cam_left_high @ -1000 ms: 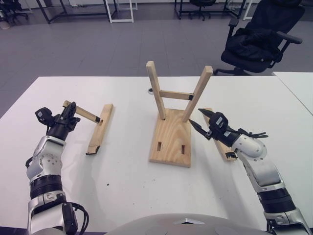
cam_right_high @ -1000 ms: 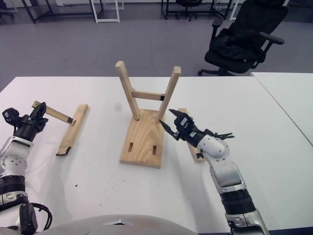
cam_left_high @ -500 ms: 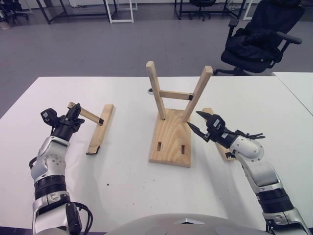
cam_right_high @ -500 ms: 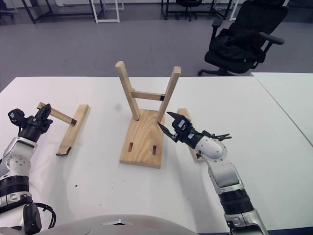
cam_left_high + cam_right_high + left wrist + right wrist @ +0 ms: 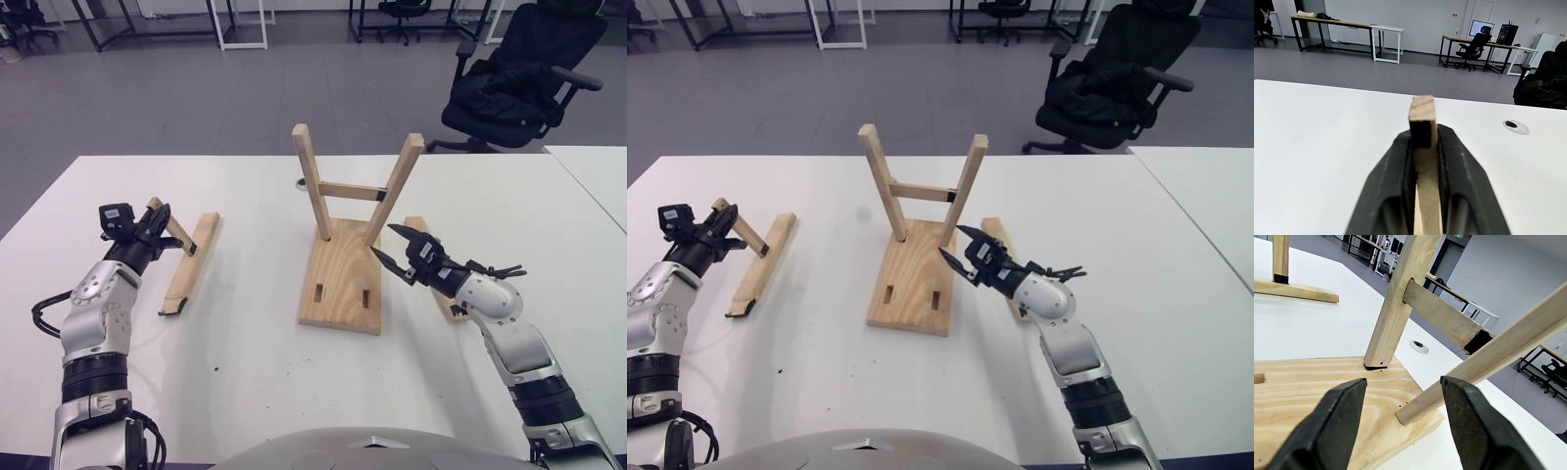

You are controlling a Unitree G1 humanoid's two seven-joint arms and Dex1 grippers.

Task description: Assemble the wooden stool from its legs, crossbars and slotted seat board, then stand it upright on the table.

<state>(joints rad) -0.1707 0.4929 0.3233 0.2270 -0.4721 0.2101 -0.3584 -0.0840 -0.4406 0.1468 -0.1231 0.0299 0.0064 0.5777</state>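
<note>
The slotted seat board [image 5: 341, 284] lies flat mid-table with two legs [image 5: 312, 181] and a crossbar [image 5: 351, 191] standing up from its far end. Left of it lies a loose leg [image 5: 189, 264] with its own crossbar [image 5: 174, 231]; my left gripper [image 5: 155, 227] is shut on that crossbar, which shows between the pads [image 5: 1422, 128] in the left wrist view. My right gripper [image 5: 392, 251] is open beside the base of the right-hand upright leg [image 5: 1484, 362], over the board's edge. Another wooden piece [image 5: 423, 240] lies behind that gripper, partly hidden.
A round cable grommet [image 5: 302, 182] sits in the table [image 5: 265, 362] behind the stool. Open white tabletop runs along the near side. A second table [image 5: 600, 176] adjoins at the far right, with an office chair [image 5: 519, 78] on the floor beyond.
My left gripper has moved right toward the middle with the crossbar in it, and the loose leg has swung slightly. My right gripper has crept left toward the upright leg's base.
</note>
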